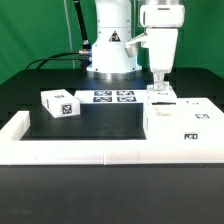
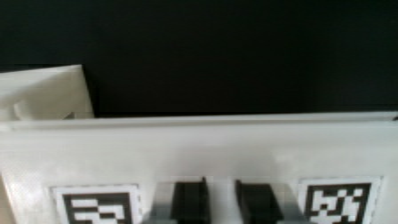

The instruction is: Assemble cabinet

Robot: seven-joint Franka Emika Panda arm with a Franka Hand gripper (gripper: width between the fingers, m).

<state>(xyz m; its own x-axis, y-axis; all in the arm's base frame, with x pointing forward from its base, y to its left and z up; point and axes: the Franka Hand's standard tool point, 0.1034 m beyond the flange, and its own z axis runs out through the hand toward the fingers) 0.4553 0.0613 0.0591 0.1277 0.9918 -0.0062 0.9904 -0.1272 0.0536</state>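
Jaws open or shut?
Cannot tell: wrist view shows the fingers a narrow gap apart over a white cabinet part; whether they clamp anything is hidden.

The marker board (image 1: pixel 112 97) lies between the small block (image 1: pixel 60 103) at the exterior view's left and the cabinet body (image 1: pixel 185 122).

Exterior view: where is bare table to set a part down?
Bare: the black table between the small block, marker board, cabinet body and border rail. Crowded: the exterior view's right, where the gripper hangs at the cabinet body.

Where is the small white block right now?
In the exterior view the small white block sits on the table at that view's left, beside the marker board, apart from the cabinet body at the right.
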